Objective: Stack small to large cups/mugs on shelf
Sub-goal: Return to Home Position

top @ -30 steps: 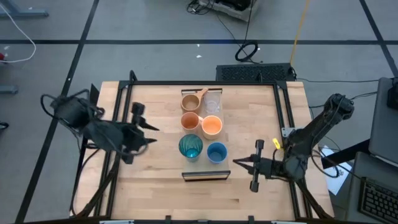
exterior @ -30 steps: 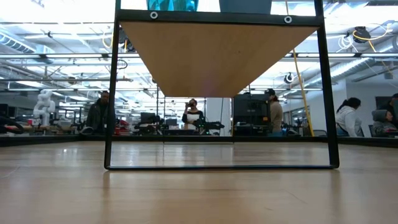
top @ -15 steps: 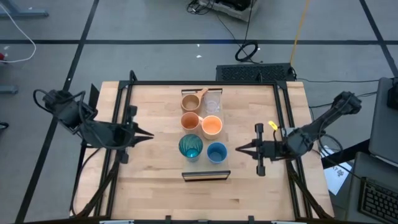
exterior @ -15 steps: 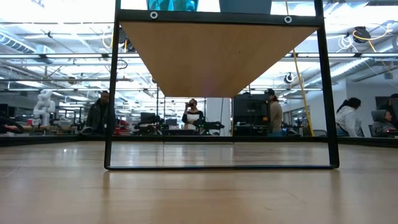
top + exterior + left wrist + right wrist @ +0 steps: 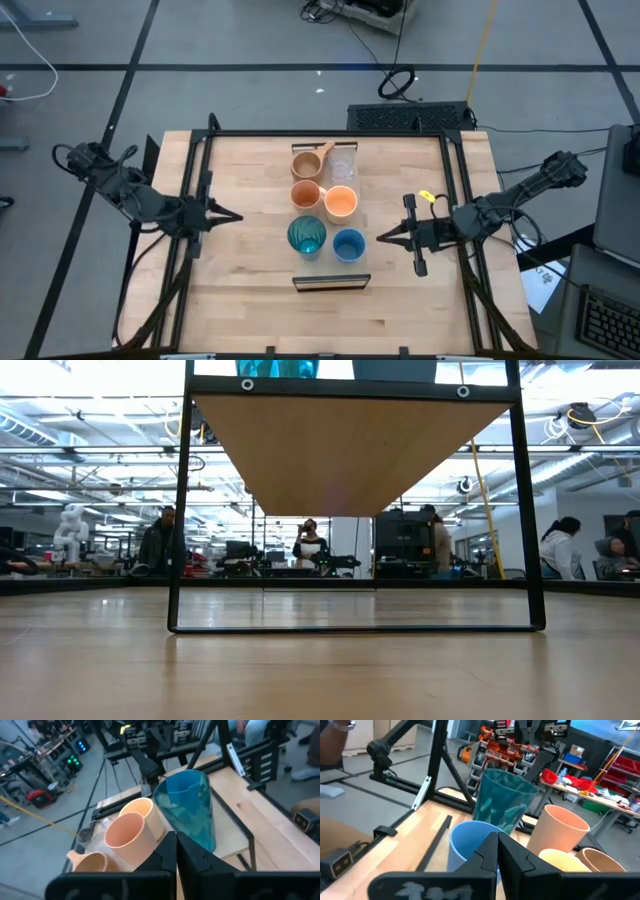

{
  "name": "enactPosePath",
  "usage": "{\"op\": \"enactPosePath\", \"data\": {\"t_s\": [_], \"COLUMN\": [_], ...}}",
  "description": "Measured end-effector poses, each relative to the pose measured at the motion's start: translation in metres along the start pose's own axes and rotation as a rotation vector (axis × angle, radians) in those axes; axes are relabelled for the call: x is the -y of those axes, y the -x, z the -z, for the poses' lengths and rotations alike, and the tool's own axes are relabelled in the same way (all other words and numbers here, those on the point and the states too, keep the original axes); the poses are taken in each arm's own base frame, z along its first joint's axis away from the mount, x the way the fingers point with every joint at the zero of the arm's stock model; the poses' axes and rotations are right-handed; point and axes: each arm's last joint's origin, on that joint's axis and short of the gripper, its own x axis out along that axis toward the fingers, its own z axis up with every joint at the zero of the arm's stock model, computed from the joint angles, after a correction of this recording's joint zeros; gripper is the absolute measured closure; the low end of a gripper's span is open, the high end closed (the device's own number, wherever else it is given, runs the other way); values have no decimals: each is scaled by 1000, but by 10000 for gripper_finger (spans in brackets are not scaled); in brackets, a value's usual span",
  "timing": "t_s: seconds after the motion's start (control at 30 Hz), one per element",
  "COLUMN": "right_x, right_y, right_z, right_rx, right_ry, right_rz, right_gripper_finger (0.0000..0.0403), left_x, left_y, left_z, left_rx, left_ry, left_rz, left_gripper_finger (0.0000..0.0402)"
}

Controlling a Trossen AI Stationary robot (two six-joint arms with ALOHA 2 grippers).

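Cups and mugs stood in three pairs on the raised shelf [image 5: 330, 270] at the middle of the table [image 5: 250, 290], with both arms out at the sides.
At one end sat the tan handled mug [image 5: 306, 163] and clear glass cup [image 5: 342, 163], in the middle the orange handled mug [image 5: 305, 194] and small orange cup [image 5: 341, 202], at the other end the teal tumbler [image 5: 307, 236] and blue cup [image 5: 348, 245]. The left gripper [image 5: 232, 215] and right gripper [image 5: 383, 238] pointed inward at the cups from either side, well apart from them, both empty with fingers pressed together.
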Motion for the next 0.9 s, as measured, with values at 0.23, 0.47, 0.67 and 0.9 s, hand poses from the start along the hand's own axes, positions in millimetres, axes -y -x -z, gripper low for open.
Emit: {"op": "enactPosePath", "data": {"t_s": [0.23, 0.47, 0.67, 0.9], "right_x": [9, 17, 21, 23], "right_y": [1, 4, 3, 5], "right_z": [5, 6, 10, 28], "right_rx": [-44, -42, -70, -64], "right_ry": [2, -11, -10, -37], "right_rz": [21, -6, 17, 7], "right_gripper_finger": [403, 403, 403, 403], "left_x": [3, 7, 7, 11], "left_y": [-5, -10, -8, -9], "left_z": [30, 64, 89, 114], "left_rx": [90, 108, 164, 224], "left_ry": [9, 40, 86, 119], "left_rz": [-2, -25, -39, -38], "left_gripper_finger": [397, 399, 393, 396]}}
